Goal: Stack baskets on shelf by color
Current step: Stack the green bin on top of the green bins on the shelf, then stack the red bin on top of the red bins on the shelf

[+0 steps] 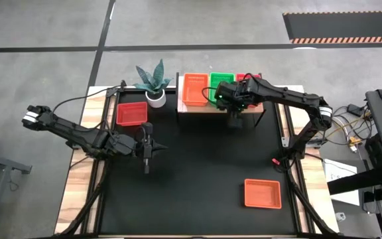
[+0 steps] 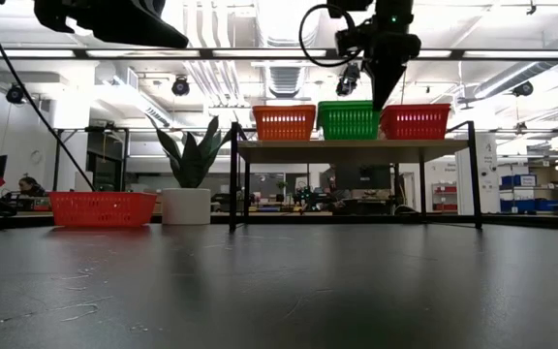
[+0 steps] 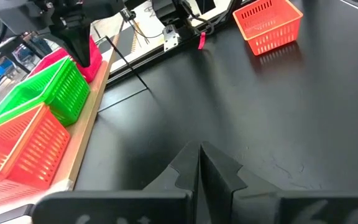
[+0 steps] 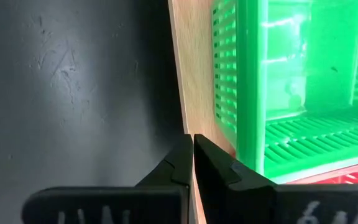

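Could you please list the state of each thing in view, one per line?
Left hand: shut, empty, over the mat.
Right hand: shut, empty, at the shelf's front edge by the green basket.
Shelf: holds three baskets in a row.
Orange basket on shelf: upright.
Green basket: upright, middle of shelf.
Red basket on shelf: upright.
Red basket by plant: on table.
Orange basket on mat: alone, upright.

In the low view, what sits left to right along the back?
Red plastic mesh basket on the table → potted spiky green plant → orange mesh basket → green mesh basket → red mesh basket, these three on the pale-wood shelf.
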